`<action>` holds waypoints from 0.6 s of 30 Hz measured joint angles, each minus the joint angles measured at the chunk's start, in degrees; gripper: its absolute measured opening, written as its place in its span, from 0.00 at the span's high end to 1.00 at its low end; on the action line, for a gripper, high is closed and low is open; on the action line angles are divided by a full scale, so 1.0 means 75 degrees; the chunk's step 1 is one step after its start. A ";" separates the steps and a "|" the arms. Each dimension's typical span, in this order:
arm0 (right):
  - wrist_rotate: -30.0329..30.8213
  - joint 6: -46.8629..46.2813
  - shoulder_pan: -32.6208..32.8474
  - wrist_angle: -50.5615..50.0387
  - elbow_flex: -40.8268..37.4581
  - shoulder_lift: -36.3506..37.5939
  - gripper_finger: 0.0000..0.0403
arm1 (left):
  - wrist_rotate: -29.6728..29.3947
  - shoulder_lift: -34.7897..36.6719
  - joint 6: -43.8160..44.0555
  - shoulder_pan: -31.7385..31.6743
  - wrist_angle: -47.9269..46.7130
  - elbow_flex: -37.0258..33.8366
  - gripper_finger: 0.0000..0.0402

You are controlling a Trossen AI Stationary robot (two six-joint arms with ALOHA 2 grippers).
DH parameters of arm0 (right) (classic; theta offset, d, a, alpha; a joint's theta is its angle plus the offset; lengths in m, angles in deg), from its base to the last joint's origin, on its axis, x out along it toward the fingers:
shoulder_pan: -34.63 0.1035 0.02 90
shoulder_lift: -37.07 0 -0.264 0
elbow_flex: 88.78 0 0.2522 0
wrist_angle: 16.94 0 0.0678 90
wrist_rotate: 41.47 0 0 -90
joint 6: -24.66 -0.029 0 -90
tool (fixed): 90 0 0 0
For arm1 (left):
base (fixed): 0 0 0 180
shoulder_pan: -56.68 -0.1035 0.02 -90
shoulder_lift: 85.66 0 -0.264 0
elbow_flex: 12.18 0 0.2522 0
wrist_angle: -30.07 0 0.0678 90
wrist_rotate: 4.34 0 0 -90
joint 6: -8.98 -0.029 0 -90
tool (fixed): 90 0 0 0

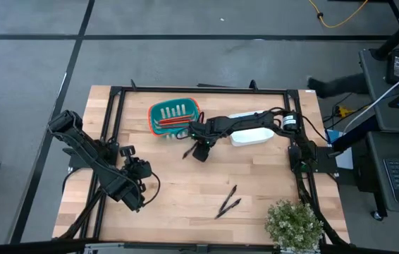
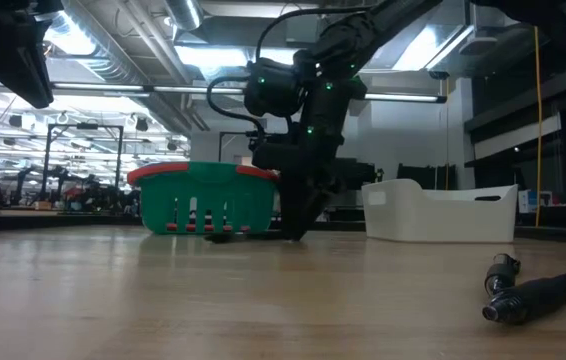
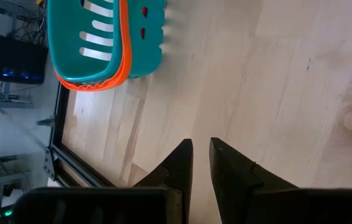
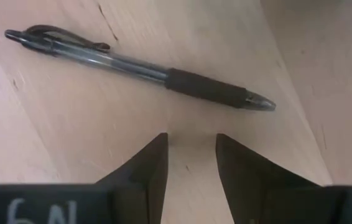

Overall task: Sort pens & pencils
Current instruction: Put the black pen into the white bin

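Note:
A black pen with a clear barrel (image 4: 145,65) lies flat on the wooden table (image 1: 185,204), just in front of the teal basket (image 1: 175,116). My right gripper (image 4: 191,146) points down at this pen (image 1: 187,152), open, its fingertips just short of the pen's grip section. Red-orange pencils (image 1: 171,125) lie in the basket. Two more black pens (image 1: 229,201) lie crossed on the table near the front. My left gripper (image 3: 201,155) waits over the table's left part, slightly open with nothing between its fingers.
A white bin (image 1: 250,135) stands right of the basket, under my right arm. A potted plant (image 1: 295,224) sits at the front right corner. A black frame (image 1: 115,106) runs around the table's edges. Bare wood lies between the basket and the two front pens.

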 joint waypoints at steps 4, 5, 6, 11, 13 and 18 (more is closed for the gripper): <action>-0.0002 0.0021 0.0045 -0.0016 0.0003 0.0000 0.66 | -0.0001 0.0000 0.0000 0.0003 0.0000 0.0000 0.88; 0.0000 0.0060 0.0072 -0.0020 0.0003 0.0000 0.66 | 0.0000 0.0000 0.0000 0.0003 0.0000 0.0000 0.88; 0.0000 0.0136 0.0104 -0.0028 0.0003 0.0000 0.66 | -0.0001 0.0000 0.0000 0.0003 0.0000 0.0000 0.88; 0.0008 0.0228 0.0359 -0.0101 0.0003 0.0005 0.66 | -0.0003 0.0000 -0.0001 0.0001 0.0000 0.0000 0.88; 0.0008 0.0298 0.0488 -0.0225 0.0007 0.0017 0.66 | -0.0008 0.0000 -0.0003 0.0003 -0.0003 0.0000 0.88; 0.0770 0.1431 0.0906 -0.0884 0.0575 0.0018 0.66 | -0.0119 0.0000 -0.0006 0.0003 -0.0057 0.0000 0.88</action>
